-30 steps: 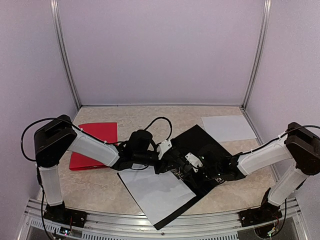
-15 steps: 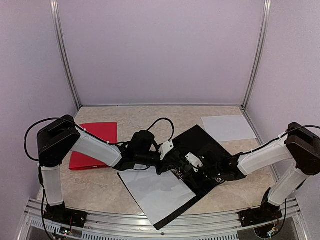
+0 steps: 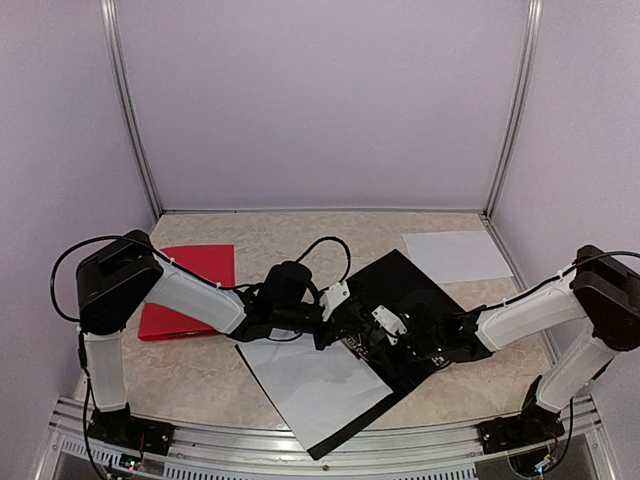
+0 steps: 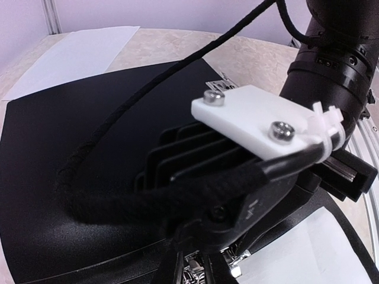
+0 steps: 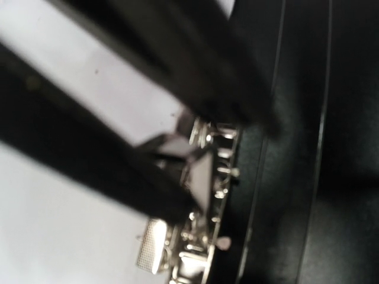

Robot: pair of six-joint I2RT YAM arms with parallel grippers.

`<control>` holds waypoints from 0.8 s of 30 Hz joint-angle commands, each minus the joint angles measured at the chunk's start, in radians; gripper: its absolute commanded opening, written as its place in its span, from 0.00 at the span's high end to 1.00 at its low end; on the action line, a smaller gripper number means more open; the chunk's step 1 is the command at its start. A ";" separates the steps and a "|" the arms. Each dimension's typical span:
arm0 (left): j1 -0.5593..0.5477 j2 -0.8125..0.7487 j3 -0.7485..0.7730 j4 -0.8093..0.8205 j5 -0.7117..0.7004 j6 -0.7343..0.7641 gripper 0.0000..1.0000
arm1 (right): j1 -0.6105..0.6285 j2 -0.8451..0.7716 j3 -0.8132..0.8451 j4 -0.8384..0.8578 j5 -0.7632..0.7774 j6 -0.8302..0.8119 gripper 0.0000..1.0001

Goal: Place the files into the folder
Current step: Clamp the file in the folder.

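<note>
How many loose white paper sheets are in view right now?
2. One white paper sheet lies on the tabletop at the far right; a second white sheet lies on the near flap of the open black folder. More may be hidden inside the red folder at left.

right gripper's fingers (image 5: 89,157) blurred; folder's metal clip (image 5: 201,236) cut by bottom edge. top view: left gripper (image 3: 337,322) jaws too small to tell.

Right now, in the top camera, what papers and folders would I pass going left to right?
Red folder, white sheet lying on the black folder, loose white sheet at the far right.
</note>
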 commanded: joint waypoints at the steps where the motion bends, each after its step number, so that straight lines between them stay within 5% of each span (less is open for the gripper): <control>1: -0.006 0.024 0.026 -0.033 -0.010 -0.001 0.91 | -0.007 -0.016 -0.019 -0.022 -0.009 -0.002 0.99; 8: -0.002 0.019 0.011 -0.037 -0.036 -0.036 1.00 | -0.006 -0.014 -0.028 -0.017 -0.010 0.005 1.00; 24: 0.029 0.015 -0.078 -0.036 -0.087 -0.146 1.00 | -0.006 -0.005 -0.035 -0.008 -0.004 0.019 1.00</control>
